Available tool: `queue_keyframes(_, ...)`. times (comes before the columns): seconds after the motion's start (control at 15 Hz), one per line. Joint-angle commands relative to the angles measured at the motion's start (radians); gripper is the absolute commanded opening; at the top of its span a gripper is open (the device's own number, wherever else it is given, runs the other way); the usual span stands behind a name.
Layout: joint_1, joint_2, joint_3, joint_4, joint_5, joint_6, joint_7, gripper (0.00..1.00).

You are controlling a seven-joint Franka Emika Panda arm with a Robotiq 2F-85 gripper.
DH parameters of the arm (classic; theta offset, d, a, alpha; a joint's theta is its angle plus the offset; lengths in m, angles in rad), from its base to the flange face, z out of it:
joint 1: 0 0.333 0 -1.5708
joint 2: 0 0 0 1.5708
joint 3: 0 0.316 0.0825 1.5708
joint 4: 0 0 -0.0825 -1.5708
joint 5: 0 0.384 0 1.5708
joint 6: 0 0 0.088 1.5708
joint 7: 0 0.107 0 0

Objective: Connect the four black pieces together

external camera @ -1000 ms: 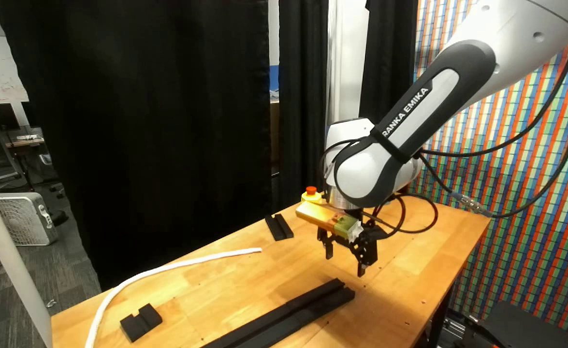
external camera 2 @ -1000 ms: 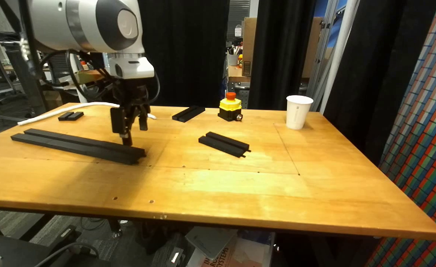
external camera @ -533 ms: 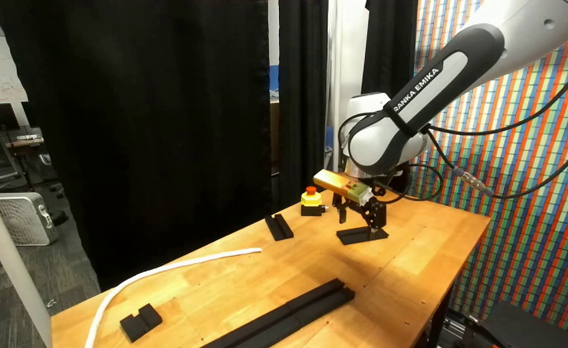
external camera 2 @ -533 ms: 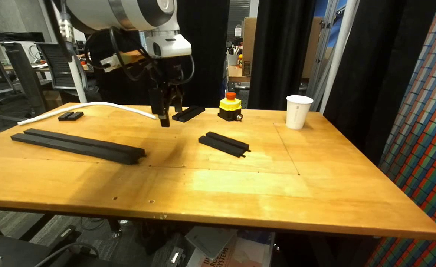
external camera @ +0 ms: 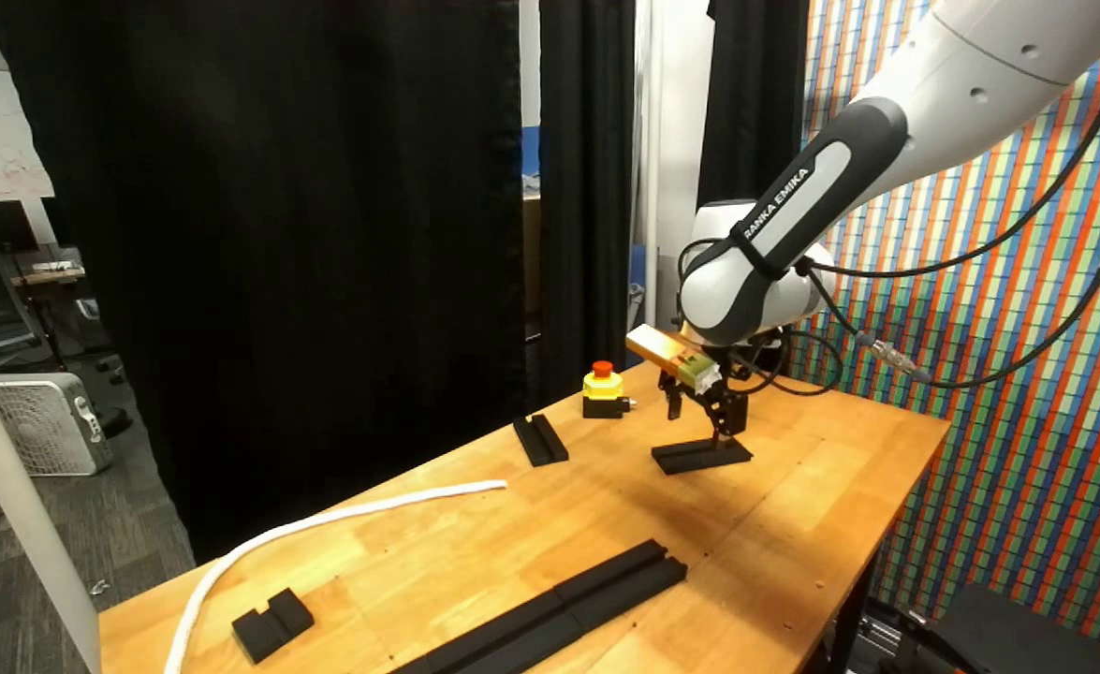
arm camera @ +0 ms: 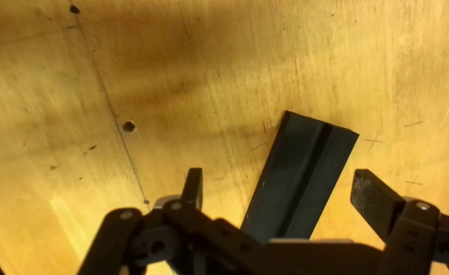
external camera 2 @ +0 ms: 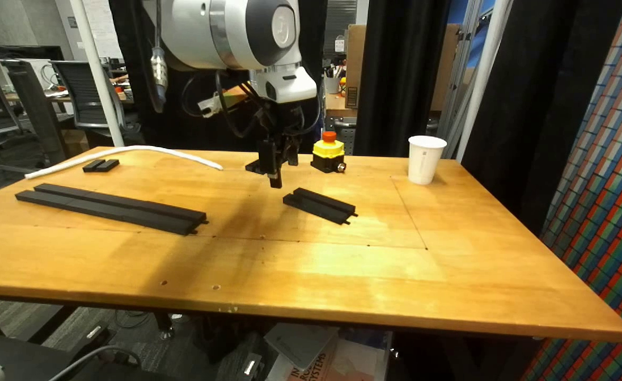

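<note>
1. In an exterior view: Robotiq gripper (external camera: 697, 429), jaws spread, released, hung above a separate grooved black bar (external camera: 695, 457), which lay flat on the wooden table (external camera: 821, 468). Long black rail (external camera: 550, 622), seamed crosswise, lay well apart from the bar, cut off by the lower frame edge. Shorter grooved block (external camera: 541, 440) lay near the black curtain (external camera: 278, 281); emergency-stop button (external camera: 604, 388), near that block; stubby black block (external camera: 271, 624), near white cord (external camera: 344, 512).
2. In an exterior view: white paper cup (external camera 2: 426, 161) stood upright near a table corner. Rail and bar each showed small prongs at one end. Jaws were clear of the bar.
3. In the wrist view: jaws flanked the slanting bar, one end of which was in sight, the other hidden behind the gripper.
</note>
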Motion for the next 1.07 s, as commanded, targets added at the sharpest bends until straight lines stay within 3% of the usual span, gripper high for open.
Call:
queue_keyframes(0.0, -0.004, 0.118, -0.021, 0.092, 0.054, 0.056, -0.07, 1.0)
queue_keyframes(0.47, -0.034, 0.222, -0.057, 0.159, 0.183, 0.067, -0.207, 1.0)
queue_keyframes(1.0, -0.071, 0.295, -0.053, 0.211, 0.317, 0.067, -0.355, 1.0)
